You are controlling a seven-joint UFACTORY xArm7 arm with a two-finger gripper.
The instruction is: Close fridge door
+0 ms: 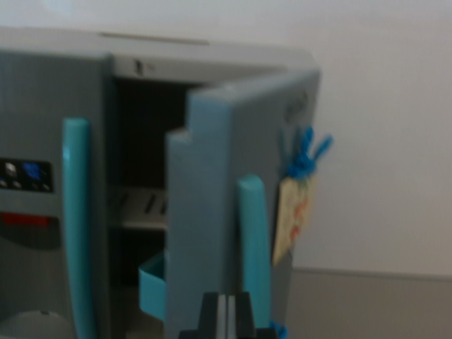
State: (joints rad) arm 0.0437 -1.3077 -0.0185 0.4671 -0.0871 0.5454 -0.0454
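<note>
1 open fridge door (pixel 226 212) stands directly above the fingers (pixel 226 318).

The whole wrist view is soft and out of focus. The gripper (pixel 226 318) is cut off by the bottom edge; only its dark tips show, and their spacing cannot be judged. The fridge (pixel 56 106) runs past the left and bottom edges. Its control panel (pixel 25 176) markings are unreadable. The door (pixel 233 191) hides much of the interior, and the tag (pixel 292 219) print is illegible.
</note>
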